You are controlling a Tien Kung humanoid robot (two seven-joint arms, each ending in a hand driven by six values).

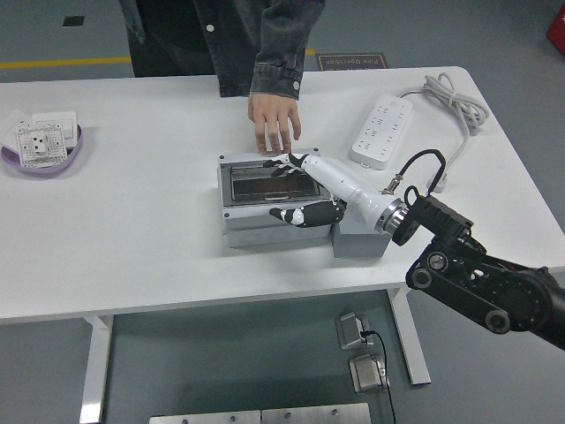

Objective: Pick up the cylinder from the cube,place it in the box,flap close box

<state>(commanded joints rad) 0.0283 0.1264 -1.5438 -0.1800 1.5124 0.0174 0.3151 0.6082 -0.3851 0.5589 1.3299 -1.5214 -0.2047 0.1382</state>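
My white desk stands on pale legs over a grey-green floor. A yellow line crosses the floor beyond the desk's far edge. Two metal boxes sit on the floor beneath me.

Grey box, lid down, beside cube.
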